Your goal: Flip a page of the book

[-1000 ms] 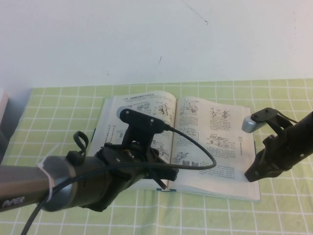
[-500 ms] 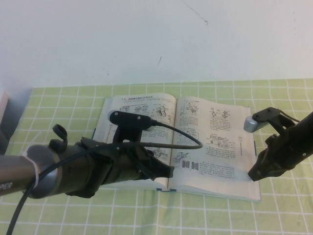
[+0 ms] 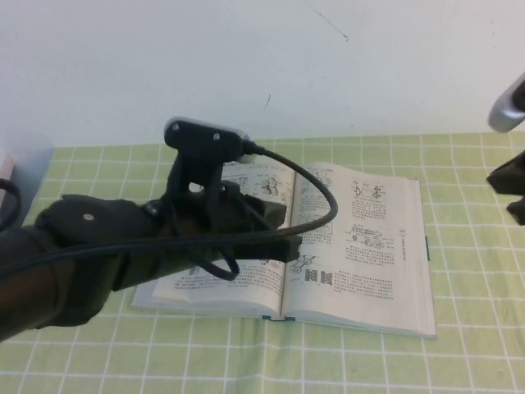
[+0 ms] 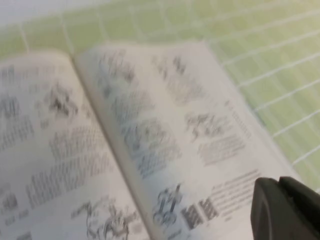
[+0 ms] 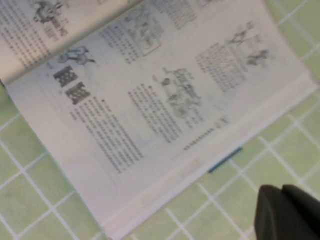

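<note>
The book (image 3: 361,246) lies open and flat on the green checked cloth, its white pages full of text and line drawings. The left-hand page (image 3: 238,287) is mostly hidden under my left arm. My left gripper (image 3: 287,245) hovers above the spine, shut and holding nothing. In the left wrist view its fingertips (image 4: 285,210) are pressed together over the right-hand leaf (image 4: 175,110). My right gripper (image 5: 287,212) is shut and empty above the cloth, just off the book's (image 5: 150,100) outer edge. In the high view only part of my right arm (image 3: 513,193) shows, at the right border.
The green checked tablecloth (image 3: 344,361) runs under and around the book. A white wall (image 3: 262,66) stands behind the table. A pale object (image 3: 6,176) shows at the far left edge. My left arm's cable (image 3: 316,185) loops over the book.
My left arm has lifted off the left-hand page and swung upward over the book. My right arm has pulled away from the book's right edge, up and to the right.
</note>
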